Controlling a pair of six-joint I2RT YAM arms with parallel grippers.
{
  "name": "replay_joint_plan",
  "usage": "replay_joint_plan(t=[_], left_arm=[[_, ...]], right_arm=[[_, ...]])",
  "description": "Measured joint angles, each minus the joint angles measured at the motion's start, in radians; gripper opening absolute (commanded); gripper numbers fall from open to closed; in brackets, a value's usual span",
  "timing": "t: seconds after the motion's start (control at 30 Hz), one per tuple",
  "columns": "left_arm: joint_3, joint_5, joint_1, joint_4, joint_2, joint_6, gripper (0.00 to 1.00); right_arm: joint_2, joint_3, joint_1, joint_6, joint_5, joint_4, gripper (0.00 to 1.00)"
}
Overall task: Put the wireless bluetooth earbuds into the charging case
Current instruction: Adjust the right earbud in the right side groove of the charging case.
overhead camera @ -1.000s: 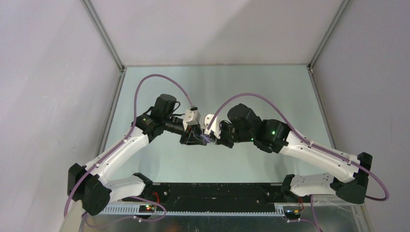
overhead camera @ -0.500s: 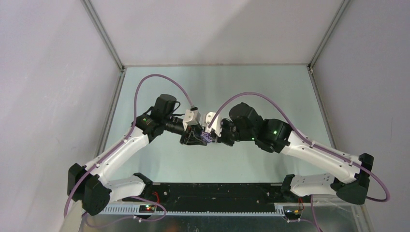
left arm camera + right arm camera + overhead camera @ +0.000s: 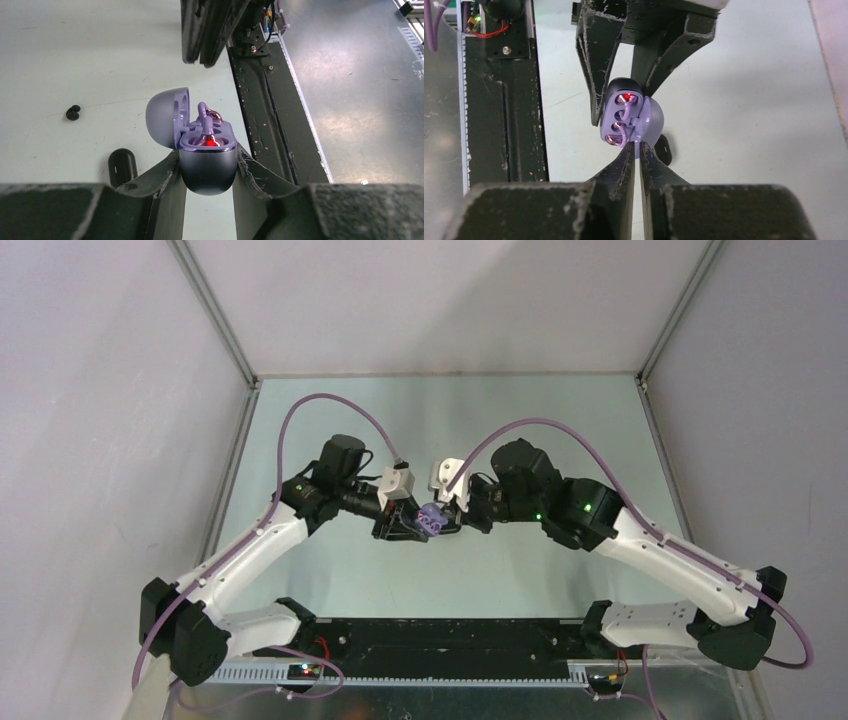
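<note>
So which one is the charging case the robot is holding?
Look at the middle of the table, where the left gripper clamps the lilac charging case. Its lid is flipped open and a red light glows inside, unlike the closed black case lying on the table nearby.

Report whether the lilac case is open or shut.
Open. The lilac charging case has its lid swung back, exposing lilac earbuds sitting in its wells.

earbuds [image 3: 206,132] in case [image 3: 207,172], case in left gripper [image 3: 207,151]
</note>
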State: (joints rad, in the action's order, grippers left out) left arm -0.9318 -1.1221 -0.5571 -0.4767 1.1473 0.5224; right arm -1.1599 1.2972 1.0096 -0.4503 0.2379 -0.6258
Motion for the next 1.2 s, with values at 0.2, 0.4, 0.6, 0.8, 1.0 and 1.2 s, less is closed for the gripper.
replay_joint_plan(t=[0.2,0.4,0.6,0.8,1.0,1.2], left_arm=[[0.000,-0.003,0.000,0.000,0.000,0.000,0.04],[0.000,-0.007,0.000,-0.001,0.000,0.000,0.04],[0.000,-0.007,0.000,-0.005,0.000,0.000,0.04],[0.000,-0.007,0.000,-0.020,0.000,0.000,0.04],[0.000,-0.008,0.000,-0.023,0.000,0.000,0.04],[-0.006,-0.008,0.000,-0.023,0.000,0.000,0.04]], right_arm=[[-0.027,-0.001,0.008,-0.026,0.027,-0.017,0.07],[-0.044,-0.008,0.018,-0.041,0.033,-0.030,0.07],[-0.066,-0.018,0.025,-0.042,0.041,-0.037,0.07],[-0.073,-0.022,0.035,-0.049,0.042,-0.037,0.07],[-0.072,-0.022,0.036,-0.056,0.066,-0.044,0.07],[-0.072,-0.024,0.036,-0.063,0.130,-0.070,0.09]])
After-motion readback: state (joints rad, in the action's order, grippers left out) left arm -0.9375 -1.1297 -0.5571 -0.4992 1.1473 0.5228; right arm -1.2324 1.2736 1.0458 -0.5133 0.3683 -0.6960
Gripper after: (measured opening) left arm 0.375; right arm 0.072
